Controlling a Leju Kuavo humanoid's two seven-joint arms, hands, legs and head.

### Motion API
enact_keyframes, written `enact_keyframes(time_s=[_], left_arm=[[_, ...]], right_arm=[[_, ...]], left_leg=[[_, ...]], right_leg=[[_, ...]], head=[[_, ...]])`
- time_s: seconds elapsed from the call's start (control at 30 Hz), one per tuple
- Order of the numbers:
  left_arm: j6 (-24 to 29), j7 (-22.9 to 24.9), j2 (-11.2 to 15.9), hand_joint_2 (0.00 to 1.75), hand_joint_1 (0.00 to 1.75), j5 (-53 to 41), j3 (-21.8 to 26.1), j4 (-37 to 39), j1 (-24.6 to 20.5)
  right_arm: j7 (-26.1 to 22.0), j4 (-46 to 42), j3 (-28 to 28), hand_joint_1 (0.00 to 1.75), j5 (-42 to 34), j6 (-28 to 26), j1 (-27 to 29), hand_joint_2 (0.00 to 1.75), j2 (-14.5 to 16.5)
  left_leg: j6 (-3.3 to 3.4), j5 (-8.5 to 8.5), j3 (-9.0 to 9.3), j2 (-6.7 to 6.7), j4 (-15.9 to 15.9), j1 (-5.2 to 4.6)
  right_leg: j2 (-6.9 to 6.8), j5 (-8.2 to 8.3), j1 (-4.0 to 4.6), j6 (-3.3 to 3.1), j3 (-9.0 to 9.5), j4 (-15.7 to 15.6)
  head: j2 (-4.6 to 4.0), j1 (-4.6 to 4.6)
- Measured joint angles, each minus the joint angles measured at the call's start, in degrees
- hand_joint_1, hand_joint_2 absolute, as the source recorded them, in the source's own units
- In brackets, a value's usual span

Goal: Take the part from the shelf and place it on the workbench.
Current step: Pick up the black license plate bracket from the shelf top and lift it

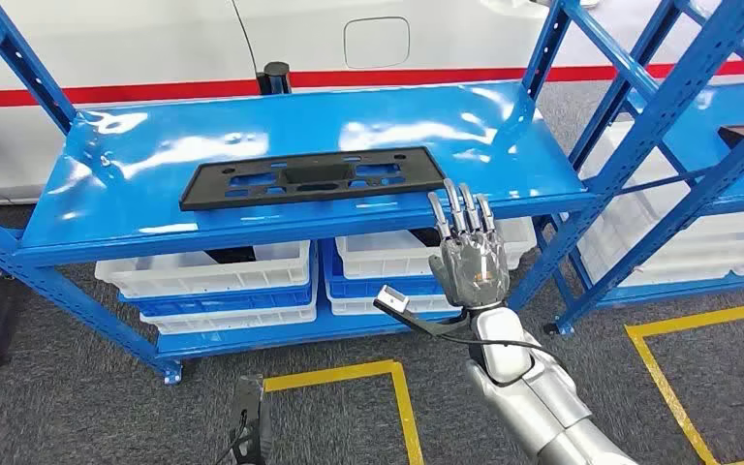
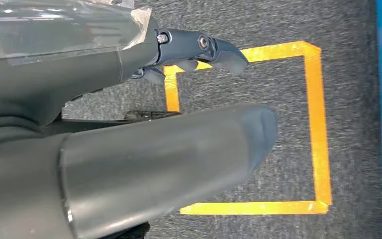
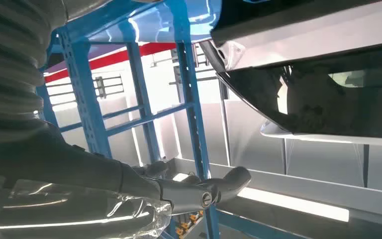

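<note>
Blue shelf (image 1: 504,136) bears part (image 1: 313,177); right hand (image 1: 467,254) just beside, empty.

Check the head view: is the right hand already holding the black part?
No, the right hand is raised with fingers spread, empty, while the black part lies flat on the blue shelf.

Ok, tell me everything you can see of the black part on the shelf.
The black part is a long, flat rectangular panel, matte and plastic-looking, with several cut-out openings along its length. It lies flat on the glossy blue shelf, slightly skewed to the front edge. Nothing touches it: the right hand, fingers extended upward, is raised in front of the shelf edge beyond the part's right end.
</note>
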Motion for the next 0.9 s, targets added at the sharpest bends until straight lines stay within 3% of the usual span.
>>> enact_keyframes(time_s=[0.1, 0.13, 0.17, 0.23, 0.27, 0.33, 0.47, 0.53, 0.6, 0.63, 0.67, 0.77, 0.83, 0.9], left_arm=[[-0.06, 0.00, 0.00, 0.00, 0.00, -0.01, -0.01, 0.02, 0.05], [-0.10, 0.01, 0.00, 0.00, 0.00, -0.02, -0.01, 0.02, 0.07], [-0.14, 0.01, 0.00, 0.00, 0.00, -0.03, -0.02, 0.02, 0.09], [-0.18, 0.02, 0.00, 0.00, 0.00, -0.05, -0.08, 0.02, 0.11], [-0.17, 0.02, 0.01, 0.00, 0.00, -0.06, -0.16, 0.02, 0.09], [-0.13, 0.02, 0.02, 0.00, 0.00, -0.05, -0.38, 0.02, 0.07], [0.02, -0.02, 0.08, 0.00, 0.00, 0.02, -0.62, 0.01, 0.04], [0.10, -0.07, 0.15, 0.00, 0.00, 0.05, -0.70, 0.00, 0.10], [0.18, -0.10, 0.26, 0.00, 0.00, 0.10, -0.80, 0.00, 0.33], [0.21, -0.11, 0.32, 0.00, 0.00, 0.15, -0.85, 0.00, 0.52], [0.23, -0.14, 0.39, 0.00, 0.00, 0.22, -0.87, 0.00, 0.72], [0.30, -0.25, 0.51, 0.00, 0.00, 0.39, -0.95, 0.00, 1.02], [0.32, -0.29, 0.54, 0.00, 0.00, 0.43, -1.02, 0.00, 1.06], [0.34, -0.31, 0.54, 0.00, 0.00, 0.50, -1.06, -0.01, 1.16]], right_arm=[[0.05, 0.17, 0.05, 0.00, 0.00, 0.00, 0.38, 1.75, -0.22], [0.08, 0.27, 0.07, 0.00, 0.00, 0.00, 0.56, 1.75, -0.29], [0.10, 0.35, 0.08, 0.00, 0.00, 0.00, 0.68, 1.75, -0.32], [0.12, 0.45, 0.08, 0.00, 0.00, 0.00, 0.72, 1.75, -0.31], [0.12, 0.50, 0.08, 0.00, 0.00, 0.00, 0.70, 1.75, -0.29], [0.05, 0.64, 0.06, 0.00, 0.00, 0.00, 0.70, 1.75, -0.18], [-0.79, 1.13, -0.55, 0.00, 0.00, 0.00, 0.64, 1.75, 0.41], [-1.22, 1.34, -0.92, 0.00, 0.00, 0.00, 0.60, 1.75, 0.87], [-1.62, 1.66, -1.13, 0.00, 0.00, 0.00, 0.62, 1.75, 1.21], [-1.83, 1.84, -1.21, 0.00, 0.00, 0.00, 0.64, 1.75, 1.37], [-2.00, 1.99, -1.32, 0.00, 0.00, 0.00, 0.65, 1.75, 1.52], [-2.22, 2.28, -1.71, 0.00, 0.00, 0.00, 0.63, 1.75, 1.95], [-2.25, 2.39, -1.86, 0.00, 0.00, 0.00, 0.56, 1.75, 2.14], [-2.27, 2.45, -1.92, 0.00, 0.00, 0.00, 0.52, 1.75, 2.25]], left_leg=[[0.21, -0.40, 0.28, -0.11, 0.02, -0.06], [0.20, -0.64, 0.53, -0.21, 0.03, -0.07], [0.11, -0.93, 0.89, -0.31, 0.04, -0.06], [-0.29, -1.63, 1.78, -0.47, 0.05, -0.07], [-0.59, -2.03, 2.11, -0.54, 0.07, -0.23], [-1.17, -2.63, 2.43, -0.62, 0.02, -0.54], [-2.37, -4.09, 2.02, -0.34, 1.53, -0.22], [-2.93, -6.81, -1.11, -0.15, 7.65, -0.08], [-3.23, -9.13, -5.78, -0.08, 15.08, -0.02], [-3.25, -8.83, -7.30, -0.05, 16.63, -0.01], [-3.19, -7.34, -7.66, -0.02, 15.90, -0.01], [-2.51, -0.47, -3.56, 0.05, 4.94, -0.09], [-2.06, 0.75, -1.62, 0.04, 0.95, -0.34], [-1.54, 0.54, -1.28, -0.01, 0.56, -0.64]], right_leg=[[0.00, -1.57, -0.02, 0.21, -4.94, 7.34], [-0.01, -1.15, -0.05, 0.54, -6.12, 8.29], [-0.04, 0.30, -0.09, 1.02, -6.01, 6.71], [-0.29, 4.66, -0.17, 1.85, -2.99, -1.55], [-0.42, 6.33, -0.06, 1.79, -1.30, -5.31], [-0.54, 7.52, 0.18, 0.77, 0.30, -8.63], [-0.30, 6.98, -0.05, -1.42, 1.03, -8.74], [-0.27, 6.58, -0.19, -2.17, 1.60, -8.80], [-0.26, 6.21, -0.09, -2.65, 1.95, -8.77], [-0.23, 6.00, -0.04, -2.75, 2.16, -8.76], [-0.15, 5.76, -0.02, -2.77, 2.47, -8.76], [0.10, 4.84, 0.17, -2.28, 3.65, -8.75], [0.15, 4.40, 0.49, -1.75, 3.90, -8.77], [0.16, 4.22, 0.56, -1.13, 4.01, -8.97]], head=[[0.00, -0.01], [-0.01, 0.00], [-0.01, 0.01], [0.00, 0.04], [0.01, 0.04], [0.01, -0.02], [0.01, -0.16], [0.00, -0.27], [0.00, -0.28], [0.00, -0.29], [0.01, -0.29], [0.01, -0.29], [0.01, -0.23], [0.00, -0.22]])
